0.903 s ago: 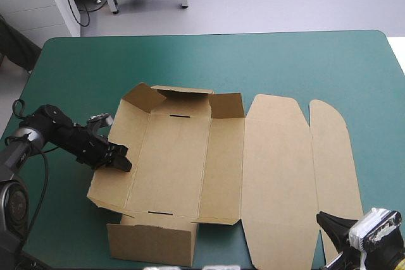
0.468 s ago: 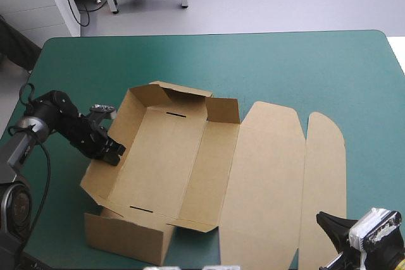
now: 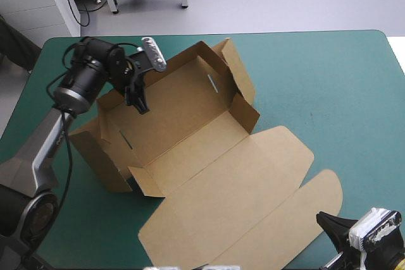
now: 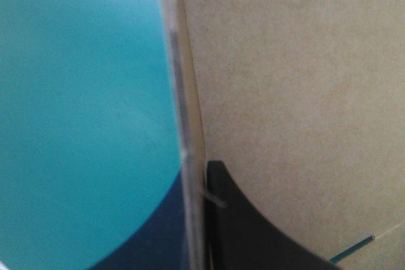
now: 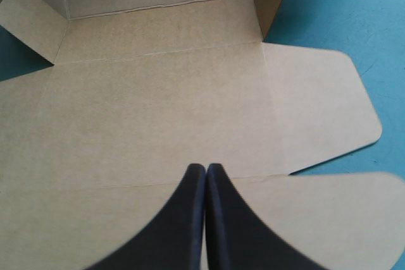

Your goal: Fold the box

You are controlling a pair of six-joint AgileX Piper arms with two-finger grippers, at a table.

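Box (image 3: 190, 124) skewed on teal-green cover (image 3: 316, 74), walls partly raised, lid (image 3: 253, 181) flat; left gripper (image 3: 138, 97) clamped on its long wall; right gripper (image 5: 206, 169) closed, empty, over lid

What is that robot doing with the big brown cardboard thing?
It is folding a box. The left gripper pinches one long wall of the brown box, which sits slanted on the teal-green table. The walls are partly up, and the lid lies flat. The right gripper is shut and empty, near the lid's outer flap.
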